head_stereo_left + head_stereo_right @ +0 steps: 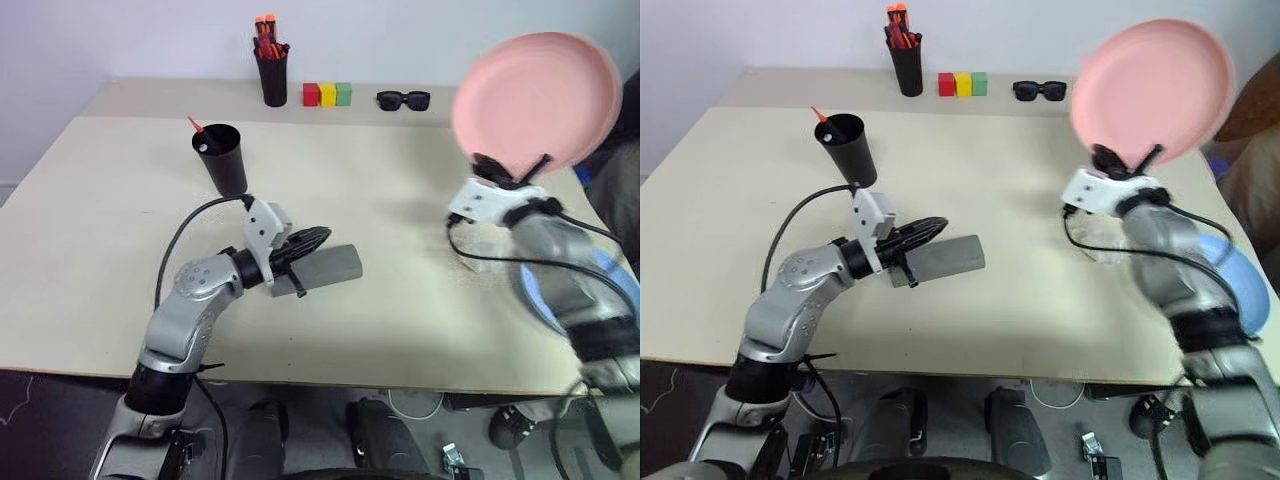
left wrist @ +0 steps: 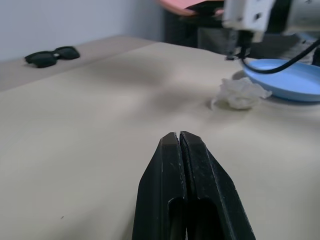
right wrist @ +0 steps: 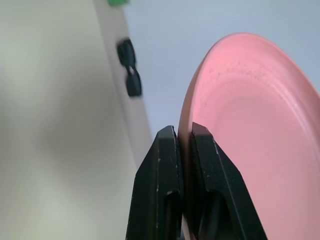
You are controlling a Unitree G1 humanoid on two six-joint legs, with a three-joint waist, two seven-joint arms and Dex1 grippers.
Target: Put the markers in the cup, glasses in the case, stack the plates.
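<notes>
Left eye view: the right hand [image 1: 510, 172] pinches the rim of the pink plate [image 1: 537, 100], holding it clear of the counter [image 1: 400, 220] with its face tilted steeply toward the camera, at two o'clock in the scene. The right wrist view confirms both fingers [image 3: 157, 165] pressed on either side of the rim. The blue plate [image 1: 545, 300] lies flat at the counter's edge at four o'clock, partly behind the right forearm, with a crumpled white tissue [image 2: 240, 92] just beside it.

The left hand [image 1: 318, 238] sits at centre, fingers pressed together and holding nothing, just above the closed grey case [image 1: 325, 267]; whether it touches the case cannot be told. The cup [image 1: 221, 155] stands at eleven o'clock with a red marker [image 1: 195, 125] poking from its mouth.

Judgement: the plate-stacking step is in hand. The next move calls for levelling the pink plate, carrying it over the blue one and lowering it centred before release. The tissue close by could catch underneath.
</notes>
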